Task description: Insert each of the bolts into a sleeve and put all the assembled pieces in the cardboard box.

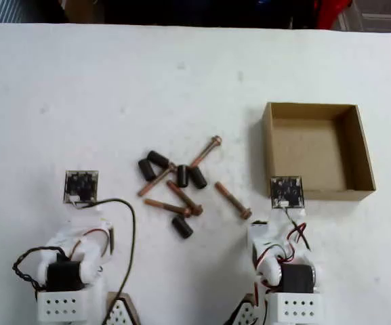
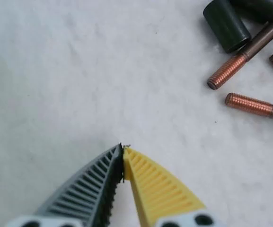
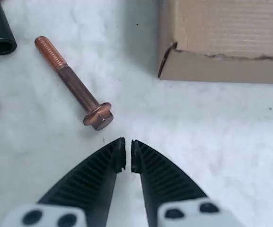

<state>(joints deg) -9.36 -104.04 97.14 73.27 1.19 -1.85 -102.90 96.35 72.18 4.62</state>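
Several copper bolts point(image 1: 185, 198) and black sleeves point(image 1: 181, 227) lie loose and apart in a pile at mid-table. The cardboard box point(image 1: 361, 145) sits to their right with nothing in it. My left gripper point(image 2: 123, 149), grey and yellow fingers, is shut and holds nothing, over bare table short of a sleeve point(image 2: 226, 26) and two threaded bolt ends point(image 2: 242, 59). My right gripper point(image 3: 127, 154), with black fingers, is shut with nothing in it. It sits just short of the head of a lone bolt point(image 3: 74, 85), near the box's corner point(image 3: 167, 52).
Both arms sit at the table's near edge, the left arm point(image 1: 66, 271) and the right arm point(image 1: 283, 271). A black cable point(image 1: 133, 237) loops beside the left arm. White tabletop stretches wide behind the pile and the box.
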